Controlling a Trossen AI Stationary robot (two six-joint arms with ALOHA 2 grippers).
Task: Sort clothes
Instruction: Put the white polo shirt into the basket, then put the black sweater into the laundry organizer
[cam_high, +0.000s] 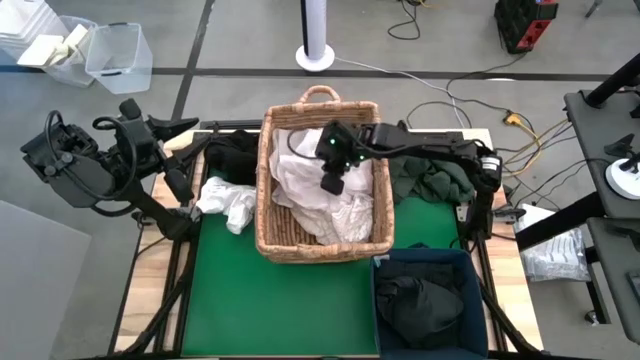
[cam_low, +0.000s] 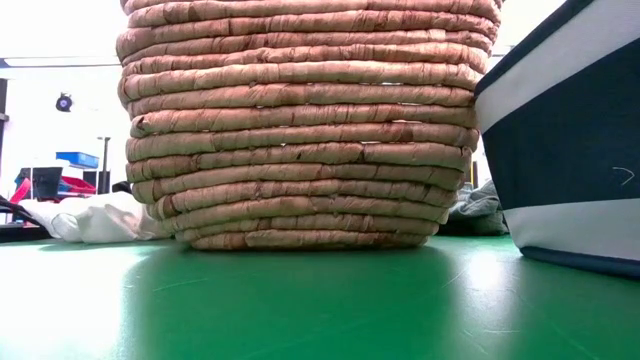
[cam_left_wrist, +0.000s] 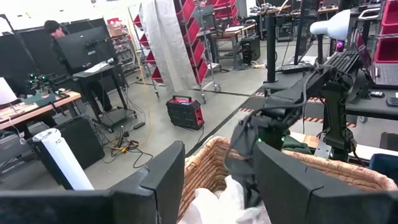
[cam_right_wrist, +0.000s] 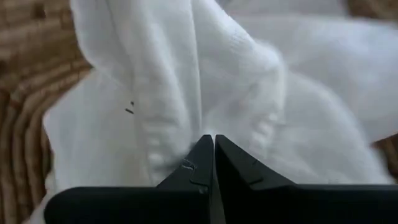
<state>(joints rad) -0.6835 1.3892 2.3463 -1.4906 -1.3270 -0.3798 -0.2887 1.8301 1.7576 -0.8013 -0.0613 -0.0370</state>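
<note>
The green counter (cam_high: 290, 300) carries a tan wicker basket (cam_high: 268, 215) at its middle, heaped with white garments (cam_high: 345, 215), and a dark blue bin (cam_high: 470, 268) at the near right corner holding a black garment (cam_high: 425, 305). Dark green clothing (cam_high: 432, 180) lies right of the basket, black clothing (cam_high: 232, 152) and a white garment (cam_high: 226, 203) left of it. The right pincer (cam_right_wrist: 214, 146) is inside the basket, fingers together against white fabric; the left pincer (cam_left_wrist: 214, 180) waits at the counter's left edge, fingers apart.
</note>
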